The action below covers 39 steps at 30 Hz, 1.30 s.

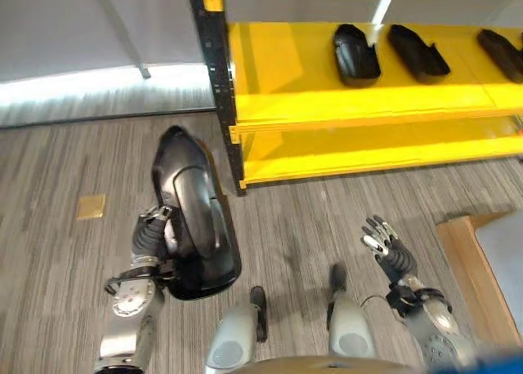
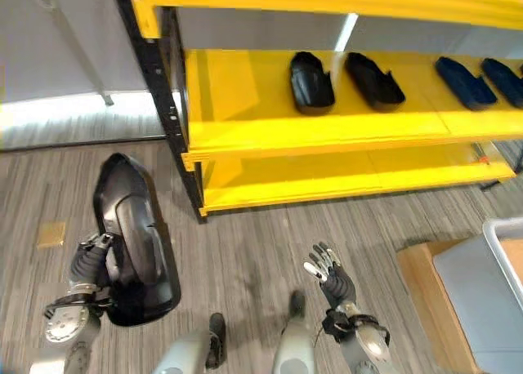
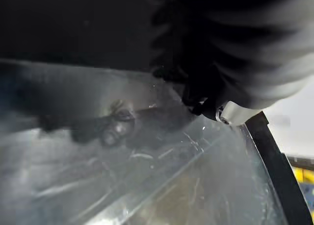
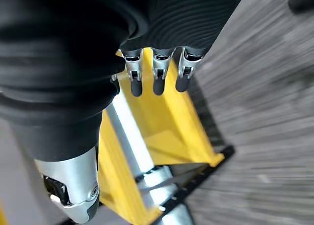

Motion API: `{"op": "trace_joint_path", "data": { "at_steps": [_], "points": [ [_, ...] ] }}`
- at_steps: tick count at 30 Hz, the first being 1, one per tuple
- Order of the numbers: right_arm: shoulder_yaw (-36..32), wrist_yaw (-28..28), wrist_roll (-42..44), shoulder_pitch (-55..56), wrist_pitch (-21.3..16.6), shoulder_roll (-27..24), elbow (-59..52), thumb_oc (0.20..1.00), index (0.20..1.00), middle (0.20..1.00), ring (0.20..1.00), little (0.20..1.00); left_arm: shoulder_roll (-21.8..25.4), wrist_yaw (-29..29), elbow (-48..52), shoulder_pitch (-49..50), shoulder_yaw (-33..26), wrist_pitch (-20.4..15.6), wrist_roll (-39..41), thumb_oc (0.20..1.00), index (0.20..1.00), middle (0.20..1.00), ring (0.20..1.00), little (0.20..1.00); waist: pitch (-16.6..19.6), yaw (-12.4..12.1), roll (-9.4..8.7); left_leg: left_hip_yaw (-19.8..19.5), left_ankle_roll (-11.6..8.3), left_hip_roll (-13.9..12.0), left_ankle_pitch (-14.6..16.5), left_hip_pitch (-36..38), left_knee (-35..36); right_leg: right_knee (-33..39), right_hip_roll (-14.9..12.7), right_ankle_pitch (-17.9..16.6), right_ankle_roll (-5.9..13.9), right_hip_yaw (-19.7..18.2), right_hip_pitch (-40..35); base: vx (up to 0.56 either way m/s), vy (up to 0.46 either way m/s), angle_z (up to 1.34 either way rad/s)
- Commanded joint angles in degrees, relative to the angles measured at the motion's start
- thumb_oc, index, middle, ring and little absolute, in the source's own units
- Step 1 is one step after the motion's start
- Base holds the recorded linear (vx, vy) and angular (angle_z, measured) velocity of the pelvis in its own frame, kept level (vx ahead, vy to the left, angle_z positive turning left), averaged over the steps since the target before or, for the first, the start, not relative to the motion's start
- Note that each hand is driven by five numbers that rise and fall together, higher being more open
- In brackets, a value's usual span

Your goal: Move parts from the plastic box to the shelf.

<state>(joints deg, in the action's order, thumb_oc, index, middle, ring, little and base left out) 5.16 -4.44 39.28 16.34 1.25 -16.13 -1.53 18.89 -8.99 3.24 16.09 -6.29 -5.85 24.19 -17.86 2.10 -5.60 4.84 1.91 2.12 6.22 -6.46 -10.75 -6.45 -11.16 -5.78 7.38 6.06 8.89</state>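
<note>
Nearest us: left robot hand (image 1: 155, 231) clasping a glossy black part (image 1: 194, 219) above the floor | right robot hand (image 1: 391, 247) spread, empty | we judge task midway: several black parts (image 2: 311, 82) already on yellow shelf (image 2: 327, 129); this one awaits placing.

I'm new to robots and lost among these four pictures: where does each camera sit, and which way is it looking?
Left eye view: on the head, looking down at the floor, the yellow shelf and the left hand gripping a black part.
Right eye view: beside it, same scene; the open right hand shows.
Left wrist view: on the left wrist, close against the glossy part.
Right wrist view: on the right wrist, past straight fingers towards the shelf.
Both eye views share the shelf, part and hands.
</note>
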Motion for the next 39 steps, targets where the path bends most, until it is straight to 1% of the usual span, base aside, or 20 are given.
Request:
{"op": "trace_joint_path", "data": {
  "at_steps": [1,4,10,11,12,13,14,15,16,18,19,20,21,23,25,26,30,35,38,39],
  "points": [
    [-2.0,-0.1,1.6,-2.5,-3.0,-2.2,-1.8,1.0,1.0,1.0,1.0,1.0,2.8,1.1,5.9,-2.5,-1.2,-3.7,1.2,0.2,0.2,0.2,0.2,0.2,3.2,1.9,2.3,-5.1,-6.39,-13.3,-0.1,9.9,8.0,-1.8,-1.0,3.8,2.0,1.2,0.1,0.13,-0.281,-0.04],
    [-2.8,1.0,1.8,-3.1,-3.6,-2.5,-1.2,1.0,1.0,1.0,1.0,1.0,2.4,1.2,5.5,-3.0,0.0,-3.3,2.4,0.2,0.2,0.2,0.2,0.2,3.8,2.6,3.28,-6.4,-7.54,-16.1,-1.7,10.4,9.6,-8.1,-0.2,7.9,0.85,3.2,1.2,0.12,-0.23,0.43],
    [-4.0,1.2,1.4,-1.7,-3.7,-3.3,-0.7,1.0,1.0,1.0,1.0,1.0,1.4,2.0,5.3,-2.2,1.0,-2.5,3.5,0.2,0.2,0.2,0.2,0.2,3.8,2.9,4.52,-7.5,-8.36,-18.7,-4.6,9.4,8.3,-11.4,1.5,12.4,-1.79,5.0,1.3,0.1,-0.234,0.46],
    [-3.9,0.8,1.1,-1.3,-3.5,-3.8,-0.7,1.0,1.0,1.0,1.0,1.0,1.1,2.3,5.4,-1.7,0.4,-2.4,3.7,0.2,0.2,0.2,0.2,0.2,3.3,2.3,4.22,-7.8,-8.5,-18.6,-8.0,6.9,3.1,-9.7,2.7,12.7,-3.1,4.7,0.0,0.02,-0.118,0.07],
    [-3.9,0.8,1.1,-1.3,-3.5,-3.8,-0.7,1.0,1.0,1.0,1.0,1.0,1.1,2.3,5.4,-1.7,0.4,-2.4,3.7,0.2,0.2,0.2,0.2,0.2,3.4,2.4,4.28,-8.0,-8.53,-18.6,-7.9,6.6,2.7,-9.6,2.7,12.7,-3.13,4.8,0.1,0.01,-0.277,0.03],
    [-3.6,0.5,1.1,-1.2,-3.7,-4.5,-0.8,1.0,1.0,1.0,1.0,1.0,0.9,2.5,5.7,-1.2,-0.1,-2.3,3.8,0.2,0.2,0.2,0.2,0.2,1.6,0.8,3.26,-9.4,-7.71,-17.1,-12.5,1.7,-7.5,-5.9,4.1,12.7,-5.24,4.5,-2.6,-0.05,-0.243,-0.1],
    [-3.8,0.5,1.2,-1.1,-3.8,-4.7,-1.0,1.0,1.0,1.0,1.0,1.0,1.1,2.5,5.9,-1.1,-0.1,-2.2,3.8,0.2,0.2,0.2,0.2,0.2,0.6,0.4,2.33,-10.1,-6.89,-16.3,-14.4,-2.1,-12.5,-4.1,4.2,12.2,-6.07,5.1,-3.8,-0.06,-0.323,-0.06],
    [-3.9,0.4,1.1,-0.9,-3.9,-5.1,-1.1,1.0,1.0,1.0,1.0,1.0,1.2,2.5,6.1,-1.0,-0.2,-2.2,3.6,0.2,0.2,0.2,0.2,0.2,-0.5,-0.1,1.51,-9.4,-6.18,-15.4,-14.3,-4.7,-16.9,-2.9,4.3,12.2,-6.74,5.6,-5.1,-0.02,-0.19,-0.09],
    [-4.1,0.6,1.0,-0.8,-4.0,-5.3,-1.2,1.0,1.0,1.0,1.0,1.0,1.2,2.6,6.2,-0.9,-0.2,-2.2,3.7,0.2,0.2,0.2,0.2,0.2,-1.0,-0.5,1.16,-8.9,-5.99,-14.0,-12.7,-5.5,-17.0,-2.1,4.3,12.4,-6.72,5.6,-5.9,0.05,-0.119,-0.06],
    [-4.6,1.1,0.5,-1.2,-3.9,-5.4,-0.9,1.0,1.0,1.0,1.0,1.0,1.2,2.5,6.1,-1.3,-0.3,-2.4,3.7,0.2,0.2,0.2,0.2,0.2,-1.4,-1.3,1.15,-7.0,-6.25,-10.4,-8.9,-9.9,-12.2,-0.1,3.6,12.3,-5.68,5.9,-7.5,0.09,0.001,0.03],
    [-4.5,1.1,0.5,-1.2,-3.9,-5.4,-0.9,1.0,1.0,1.0,1.0,1.0,1.2,2.5,6.1,-1.3,-0.3,-2.4,3.7,0.2,0.2,0.2,0.2,0.2,-1.5,-1.4,1.17,-6.9,-6.28,-10.5,-8.7,-9.7,-12.4,-0.2,3.7,12.5,-5.68,5.8,-7.7,0.21,0.104,0.19],
    [-4.6,0.8,-0.3,-1.2,-3.9,-5.6,-0.6,1.0,1.0,1.0,1.0,1.0,0.8,2.3,6.1,-0.9,-0.5,-2.6,3.5,0.2,0.2,0.2,0.2,0.2,-0.8,-2.2,2.11,-6.5,-7.12,-11.5,-12.0,-10.4,0.3,1.1,4.4,12.4,-4.39,5.2,-8.6,0.26,0.126,-0.01],
    [-4.8,0.8,-0.5,-0.7,-4.1,-5.6,-0.5,1.0,1.0,1.0,1.0,1.0,0.7,2.3,6.2,-0.8,-0.6,-2.8,2.7,0.2,0.2,0.2,0.2,0.2,-0.7,-2.3,2.52,-5.4,-7.93,-12.8,-15.2,-11.4,5.0,1.4,4.4,12.7,-4.02,5.3,-9.7,0.33,0.16,-0.22],
    [-5.2,0.6,-1.3,-0.2,-4.2,-5.5,-0.3,1.0,1.0,1.0,1.0,1.0,0.6,2.3,5.8,-0.7,-0.8,-3.0,2.3,0.2,0.2,0.2,0.2,0.2,-0.2,-3.2,2.94,-6.1,-8.59,-13.5,-16.8,-10.8,10.3,1.3,4.3,13.6,-3.27,4.8,-11.5,0.31,0.157,-0.46],
    [-4.6,-0.4,-2.2,-0.1,-4.0,-4.4,0.2,1.0,1.0,1.0,1.0,1.0,0.4,2.4,5.0,-0.9,-0.7,-3.2,2.1,0.2,0.2,0.2,0.2,0.2,1.2,-3.4,3.18,-6.8,-8.99,-13.4,-16.8,-8.1,10.7,1.8,3.9,14.2,-2.07,3.5,-13.8,0.41,0.266,-0.58],
    [-4.8,-0.6,-1.8,0.0,-3.9,-4.1,0.0,1.0,1.0,1.0,1.0,1.0,0.7,2.7,5.0,-1.1,-0.7,-3.4,2.4,0.2,0.2,0.2,0.2,0.2,1.5,-3.2,2.85,-5.8,-8.54,-13.2,-15.7,-8.0,9.4,2.4,3.1,14.0,-1.66,3.4,-14.4,0.34,0.263,-0.75],
    [-4.2,-1.0,-1.1,-0.5,-3.6,-2.6,-0.4,1.0,1.0,1.0,1.0,1.0,2.4,2.4,5.0,-1.9,-0.6,-3.9,2.7,0.2,0.2,0.2,0.2,0.2,2.3,-3.3,1.24,-3.2,-6.59,-11.1,-11.2,-9.3,4.1,4.1,-0.7,11.4,0.33,2.1,-15.3,0.21,0.205,-0.59],
    [-2.7,-0.5,-0.8,-3.1,-3.6,-1.7,-0.1,1.0,1.0,1.0,1.0,1.0,4.2,0.9,5.1,-3.0,-0.8,-4.1,3.0,0.2,0.2,0.2,0.2,0.2,2.9,-3.4,-0.37,-2.1,-4.19,-8.5,-6.0,-11.9,-1.2,3.7,-3.8,7.1,2.14,1.1,-13.8,0.16,0.198,-0.2],
    [-1.9,-0.5,-0.4,-4.3,-3.5,-1.0,0.1,1.0,1.0,1.0,1.0,1.0,5.7,0.3,4.8,-4.3,-0.4,-3.9,2.4,0.2,0.2,0.2,0.2,0.2,2.7,-3.0,-0.55,-2.3,-2.09,-6.7,-4.2,-11.1,-0.9,-3.9,-4.5,1.9,2.43,-0.2,-9.7,0.14,0.251,0.26],
    [-1.2,-0.5,0.2,-5.1,-3.9,-1.1,0.0,1.0,1.0,1.0,1.0,1.0,6.5,-0.2,4.9,-4.9,-0.2,-4.2,2.0,0.2,0.2,0.2,0.2,0.2,1.2,-2.0,0.3,-2.6,-1.05,-6.1,-3.7,-9.7,-0.2,-10.6,-3.1,-0.4,1.92,-1.8,-5.8,0.1,0.295,0.11]
  ]
}}
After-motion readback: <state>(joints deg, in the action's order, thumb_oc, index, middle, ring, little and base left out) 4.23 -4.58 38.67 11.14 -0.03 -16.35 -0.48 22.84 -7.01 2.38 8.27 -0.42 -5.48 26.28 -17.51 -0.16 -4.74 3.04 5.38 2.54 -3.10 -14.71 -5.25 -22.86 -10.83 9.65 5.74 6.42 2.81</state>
